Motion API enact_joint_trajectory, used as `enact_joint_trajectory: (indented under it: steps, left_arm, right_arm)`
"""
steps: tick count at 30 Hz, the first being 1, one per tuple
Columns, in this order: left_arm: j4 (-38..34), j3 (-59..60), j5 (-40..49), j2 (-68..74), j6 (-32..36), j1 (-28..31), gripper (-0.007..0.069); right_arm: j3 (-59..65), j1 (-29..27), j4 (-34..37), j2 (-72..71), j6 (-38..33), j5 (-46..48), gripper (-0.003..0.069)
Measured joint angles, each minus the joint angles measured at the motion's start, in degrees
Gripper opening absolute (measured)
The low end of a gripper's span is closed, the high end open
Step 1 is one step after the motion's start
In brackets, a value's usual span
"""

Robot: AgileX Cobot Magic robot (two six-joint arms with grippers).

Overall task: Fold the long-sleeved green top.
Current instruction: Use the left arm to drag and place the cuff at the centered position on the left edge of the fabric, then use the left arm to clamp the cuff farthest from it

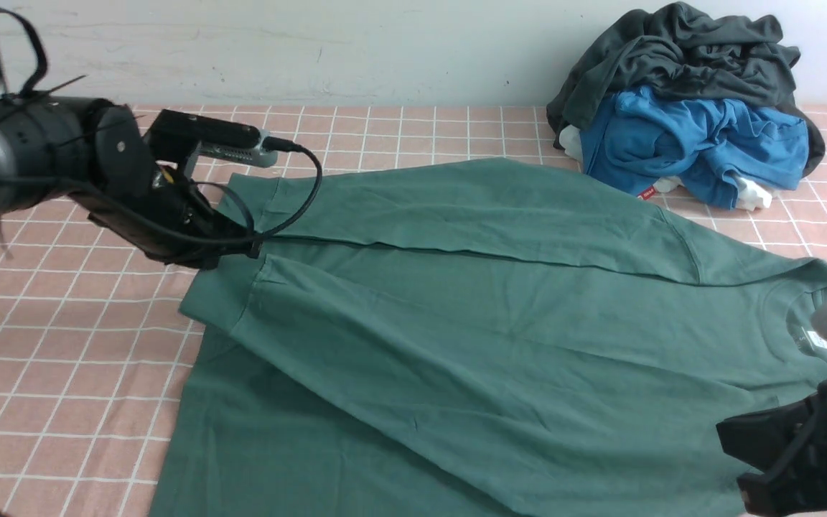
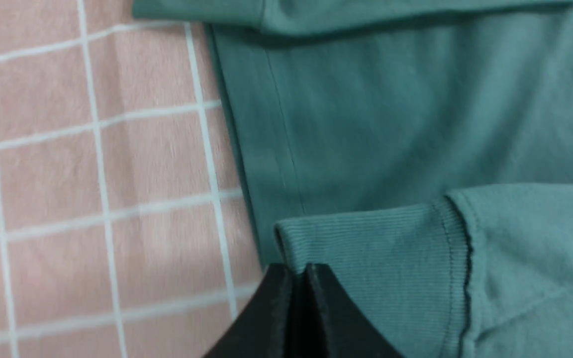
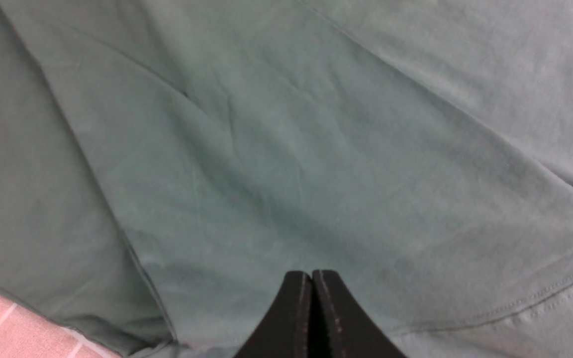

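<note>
The green long-sleeved top (image 1: 456, 323) lies spread on the pink checked cloth, its neck with the white label (image 1: 812, 337) at the right. One sleeve is folded across the body, its ribbed cuff (image 1: 216, 301) at the left. My left gripper (image 1: 241, 248) sits at the cuff's upper corner. In the left wrist view the gripper (image 2: 299, 271) is shut on the corner of the cuff (image 2: 376, 248). My right gripper (image 1: 733, 445) hovers at the front right. In the right wrist view it (image 3: 311, 273) is shut and empty over smooth green fabric (image 3: 286, 149).
A pile with a charcoal-grey garment (image 1: 679, 50) and a bright blue garment (image 1: 701, 143) sits at the back right by the wall. The pink checked tablecloth (image 1: 62, 345) shows bare to the left of the top.
</note>
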Motion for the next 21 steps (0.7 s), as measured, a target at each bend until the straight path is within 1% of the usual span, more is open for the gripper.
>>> enact_joint_trajectory:
  steps: [2,4,7,9,11,13,17,19,21]
  left_arm:
    - [0.2,-5.2,2.2,3.7,0.0,0.1,0.0031]
    - [0.2,-8.9,3.4,6.4,-0.5,0.1,0.007]
    - [0.1,-17.1,4.1,10.9,-3.2,0.7,0.0177]
    - [0.1,-22.0,4.9,14.2,-5.1,1.3,0.0265]
    - [0.5,-26.6,6.1,17.3,-7.1,2.0,0.0333]
    - [0.8,-31.9,7.5,21.4,-9.0,2.7,0.0386]
    - [1.9,-38.2,9.4,28.0,-13.5,3.3,0.0404]
    - [3.5,-40.5,10.3,30.2,-15.8,3.4,0.0398]
    - [5.7,-42.4,11.1,31.4,-18.1,3.4,0.0371]
  right_arm:
    - [0.0,0.0,0.0,0.0,0.0,-0.4,-0.001]
    - [0.0,0.0,0.0,0.0,0.0,-0.7,-0.001]
    - [0.0,0.0,0.0,0.0,-0.1,-1.4,-0.001]
    - [0.0,0.0,0.0,0.0,-0.1,-1.7,-0.001]
    - [0.0,0.0,0.0,0.0,-0.1,-1.7,-0.001]
    - [0.0,0.0,0.0,0.0,-0.1,-1.7,-0.001]
    - [0.0,0.0,0.0,0.0,-0.1,-1.8,-0.001]
    - [0.0,0.0,0.0,0.0,-0.1,-1.8,-0.001]
    - [0.0,0.0,-0.1,0.0,-0.1,-1.9,-0.001]
